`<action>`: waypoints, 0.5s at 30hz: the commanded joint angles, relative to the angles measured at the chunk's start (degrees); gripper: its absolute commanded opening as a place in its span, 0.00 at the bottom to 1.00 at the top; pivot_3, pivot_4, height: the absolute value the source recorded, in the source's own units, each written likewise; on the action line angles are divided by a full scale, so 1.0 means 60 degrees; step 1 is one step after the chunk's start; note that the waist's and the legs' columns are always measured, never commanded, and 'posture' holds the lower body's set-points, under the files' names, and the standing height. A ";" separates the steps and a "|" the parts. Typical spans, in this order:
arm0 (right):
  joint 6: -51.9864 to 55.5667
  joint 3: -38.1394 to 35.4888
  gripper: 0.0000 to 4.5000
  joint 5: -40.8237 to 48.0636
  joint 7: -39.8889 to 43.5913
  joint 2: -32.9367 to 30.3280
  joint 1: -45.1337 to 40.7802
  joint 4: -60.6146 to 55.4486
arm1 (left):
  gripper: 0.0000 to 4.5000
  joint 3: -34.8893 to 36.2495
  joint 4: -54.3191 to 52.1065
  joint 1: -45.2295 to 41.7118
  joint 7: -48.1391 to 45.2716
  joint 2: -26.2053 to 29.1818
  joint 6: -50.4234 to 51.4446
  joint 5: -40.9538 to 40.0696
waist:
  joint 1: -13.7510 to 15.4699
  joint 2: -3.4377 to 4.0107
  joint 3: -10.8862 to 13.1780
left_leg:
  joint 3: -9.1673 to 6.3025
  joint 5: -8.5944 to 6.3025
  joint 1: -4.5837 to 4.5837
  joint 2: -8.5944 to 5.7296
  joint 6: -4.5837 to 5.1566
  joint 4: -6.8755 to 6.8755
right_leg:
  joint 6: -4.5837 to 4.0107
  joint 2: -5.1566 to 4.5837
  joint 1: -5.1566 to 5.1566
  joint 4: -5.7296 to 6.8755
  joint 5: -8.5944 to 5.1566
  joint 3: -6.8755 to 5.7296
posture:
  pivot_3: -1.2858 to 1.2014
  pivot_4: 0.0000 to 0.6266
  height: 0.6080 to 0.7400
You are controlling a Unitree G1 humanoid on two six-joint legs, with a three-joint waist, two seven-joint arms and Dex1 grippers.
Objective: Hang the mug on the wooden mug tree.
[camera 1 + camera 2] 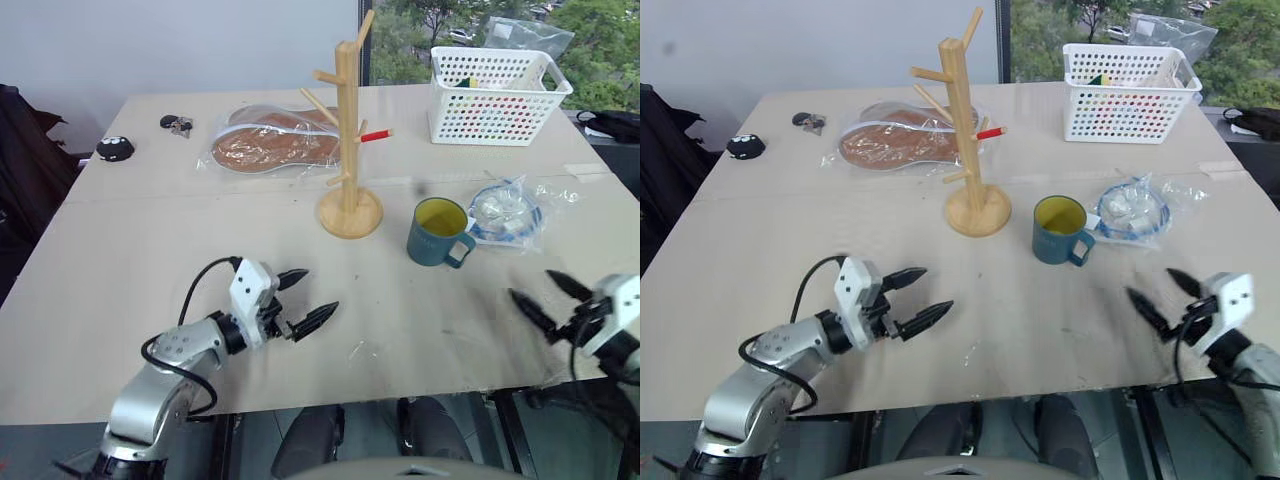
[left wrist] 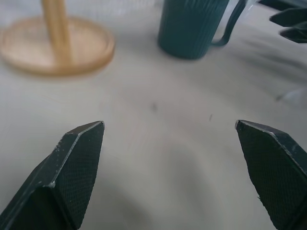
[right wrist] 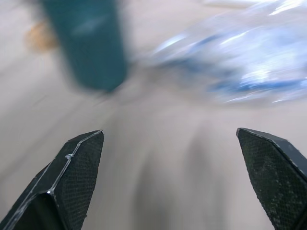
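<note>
On table: teal-blue ceramic mug (image 1: 438, 233) beside light-wood mug tree (image 1: 349, 130), ungrasped. Left gripper (image 1: 303, 298) and right gripper (image 1: 549, 298) spread wide, empty. Risk: mug toppled by off-centre approach.

mug (image 1: 437, 233) right of mug tree (image 1: 349, 150); basket (image 1: 496, 95) behind, seemingly apart.

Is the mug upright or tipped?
Upright. The mug stands on its base on the table, yellow inside facing up, handle toward the robot's right.

Both end effectors (image 1: 308, 300) (image 1: 548, 300) open, empty.
</note>
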 commanded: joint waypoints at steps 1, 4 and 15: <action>0.1374 -0.0765 0.99 0.1115 -0.1151 -0.0207 -0.1468 0.0627 | 1.00 -0.0122 -0.1004 -0.1241 -0.0026 0.0347 0.0923 -0.0731 | -0.0046 -0.0004 0.0009 | 0.0002 0.0002 -0.0005 -0.0001 0.0000 0.0007 | -0.0008 0.0002 -0.0001 0.0000 -0.0001 0.0001 | 0.52 0.24 1.00; 0.2247 -0.0646 0.99 0.1287 -0.1901 -0.0207 -0.2984 0.1655 | 1.00 -0.0479 -0.1209 -0.2390 0.0350 0.0442 0.1679 -0.0693 | -0.0124 -0.0007 0.0011 | 0.0006 0.0002 0.0002 -0.0003 0.0001 0.0004 | 0.0000 0.0003 0.0003 0.0002 0.0004 0.0005 | 0.52 0.24 1.00; 0.3566 0.0777 0.99 -0.0162 -0.2883 0.0094 -0.6831 0.6519 | 1.00 -0.0999 -0.1368 -0.4951 0.1061 0.0332 0.3826 -0.1374 | -0.0147 -0.0012 0.0010 | 0.0004 0.0030 -0.0075 -0.0015 -0.0045 0.0004 | 0.0002 0.0003 -0.0063 -0.0003 0.0006 0.0005 | 0.52 0.24 1.00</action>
